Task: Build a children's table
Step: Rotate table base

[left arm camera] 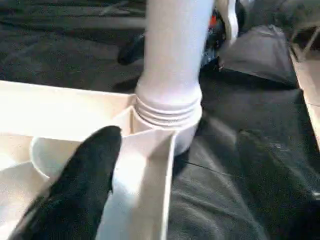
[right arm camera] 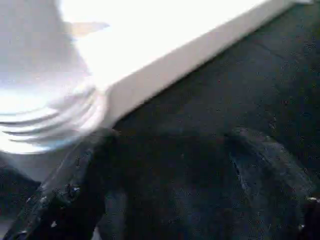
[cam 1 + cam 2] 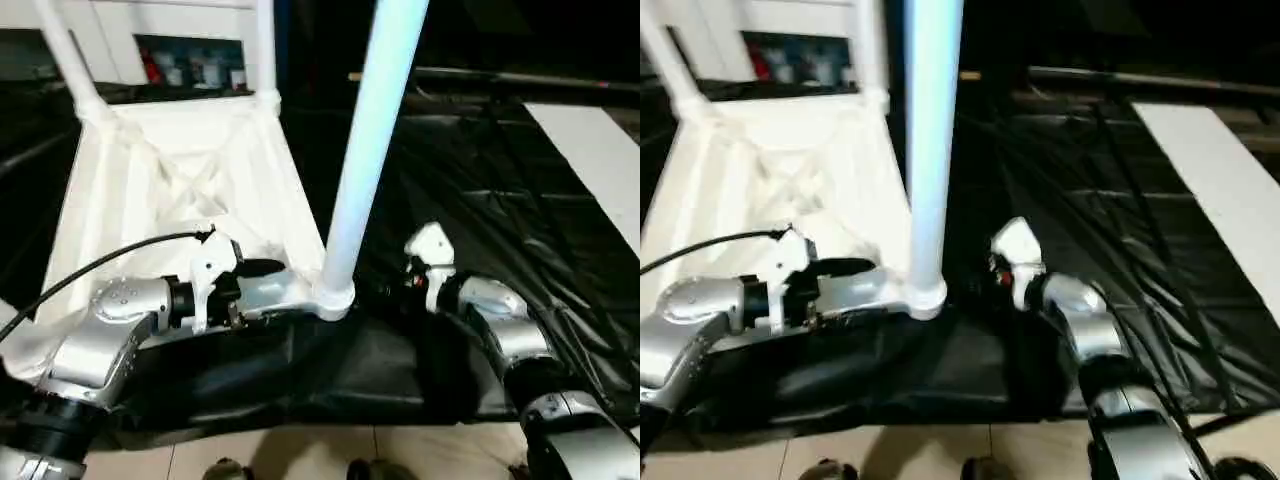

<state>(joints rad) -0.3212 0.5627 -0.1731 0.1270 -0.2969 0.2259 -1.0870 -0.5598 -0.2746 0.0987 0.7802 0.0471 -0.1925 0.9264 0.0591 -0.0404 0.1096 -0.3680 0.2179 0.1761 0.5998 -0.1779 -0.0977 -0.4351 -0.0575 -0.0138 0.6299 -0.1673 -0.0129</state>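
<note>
Where the black sheet [image 3: 470, 170] covers a work table, one white tabletop [image 3: 170, 190] lies upside down, ribbed underside up. Three white legs stand in its corner sockets: one near leg [image 3: 372, 130] rising straight up at the near right corner, and two far legs [image 3: 64, 50] and [image 3: 264, 45] at the back corners. Threaded rings show at the base of the near leg where it meets the socket [image 1: 170, 112]. One flat white board [image 3: 595, 160] lies on the sheet well to the right, apart from the tabletop. One white cabinet with glass doors [image 3: 190, 60] stands behind, with small items inside too blurred to name. Bare tile floor [image 3: 330, 445] shows at the near edge. Left gripper [image 3: 262, 270] reaches level across the tabletop's near edge toward the near socket, a black finger [image 1: 80, 180] lying over the rim just beside it; its fingers look spread and clasp nothing that can be made out. A black cable [image 3: 100, 262] loops over the left forearm. Right gripper [image 3: 395, 285] sits low on the sheet just right of the near leg, wrist turned inward, jaws wide apart and empty, both fingers [image 2: 65, 195] against the black sheet.
</note>
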